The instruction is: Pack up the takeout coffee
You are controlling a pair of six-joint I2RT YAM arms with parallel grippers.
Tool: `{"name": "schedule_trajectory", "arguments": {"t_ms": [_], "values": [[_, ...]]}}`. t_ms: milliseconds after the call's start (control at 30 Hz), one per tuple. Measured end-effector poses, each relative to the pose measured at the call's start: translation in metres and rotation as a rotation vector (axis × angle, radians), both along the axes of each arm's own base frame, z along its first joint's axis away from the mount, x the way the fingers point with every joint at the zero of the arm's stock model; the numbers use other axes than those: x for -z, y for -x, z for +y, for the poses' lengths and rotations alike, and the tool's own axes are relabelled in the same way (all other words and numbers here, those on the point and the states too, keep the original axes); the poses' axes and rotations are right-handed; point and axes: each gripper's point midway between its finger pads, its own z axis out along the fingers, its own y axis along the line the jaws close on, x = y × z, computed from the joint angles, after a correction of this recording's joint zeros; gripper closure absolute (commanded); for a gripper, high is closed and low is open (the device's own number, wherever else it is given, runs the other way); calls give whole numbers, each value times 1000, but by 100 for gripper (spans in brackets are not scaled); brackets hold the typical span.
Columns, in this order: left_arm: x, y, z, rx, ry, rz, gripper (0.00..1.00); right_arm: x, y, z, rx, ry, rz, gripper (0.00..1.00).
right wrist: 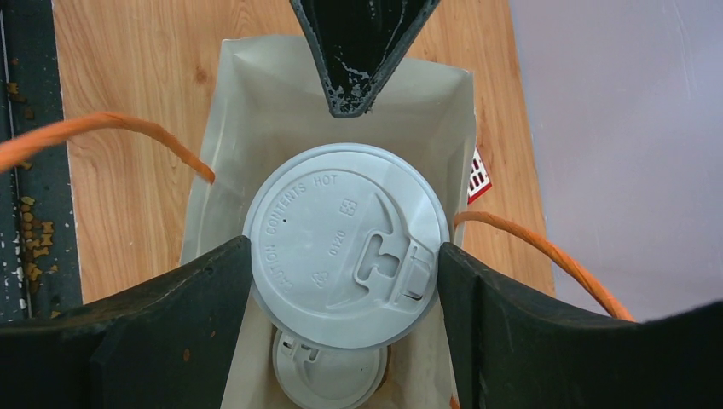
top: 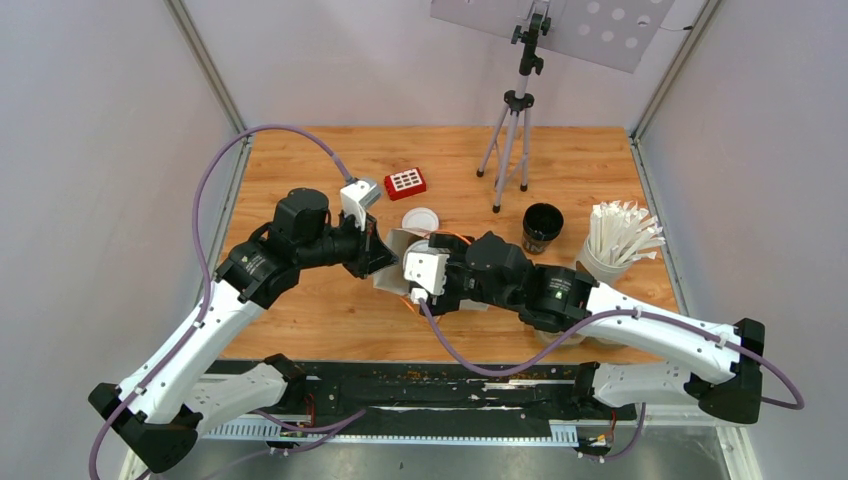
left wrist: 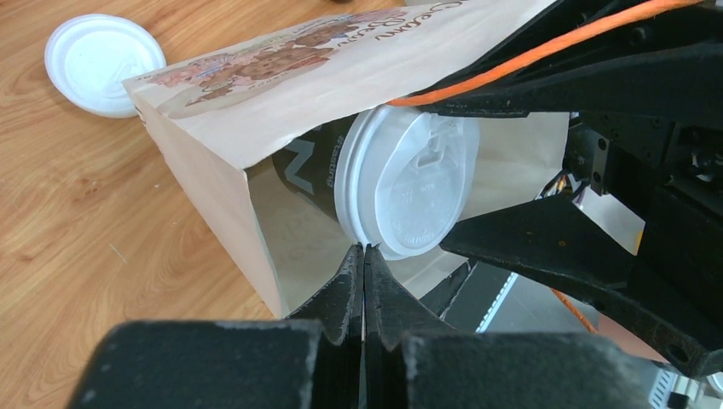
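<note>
Paper bag [left wrist: 222, 128] stands mouth-open on the worktop [top: 300, 320], its lip pinched in the fully closed left hand [left wrist: 364, 256]. Right hand [right wrist: 345, 273], spread wide, clamps a lidded takeout coffee [right wrist: 341, 221] from both sides, just inside the mouth. Another cup [right wrist: 328, 375] sits deeper, right beneath it. Release it crooked and the two could knock, a lid pop, coffee spill. Careful!

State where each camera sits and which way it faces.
Top external: above and behind the bases, looking down on the table; both arms show.
Left wrist: looks along the shut left gripper into the paper bag mouth.
Right wrist: looks past the right gripper, clamped on the lidded cup, into the bag.
Shared: both wrist views show that cup.
</note>
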Motion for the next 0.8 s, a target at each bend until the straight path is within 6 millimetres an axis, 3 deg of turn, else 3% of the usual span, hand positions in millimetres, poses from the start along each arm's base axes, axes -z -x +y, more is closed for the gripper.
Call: {"name": "schedule_trajectory", "arguments": {"t_ms": [133,267,400,633,800], "values": [[0,0,1,-19,5,17,96,6,0,4,-38,15,-34,23],[1,-1,5,-66,3,43,67,20,2,5,-74,46,-54,23],[2,3,14,-108,-27,79,48,34,3,4,-90,77,-57,23],[-21,17,28,-123,-46,89,41,41,12,-3,-129,92,-49,23],[-12,26,29,-102,-51,121,38,43,21,-9,-161,81,-36,24]]}}
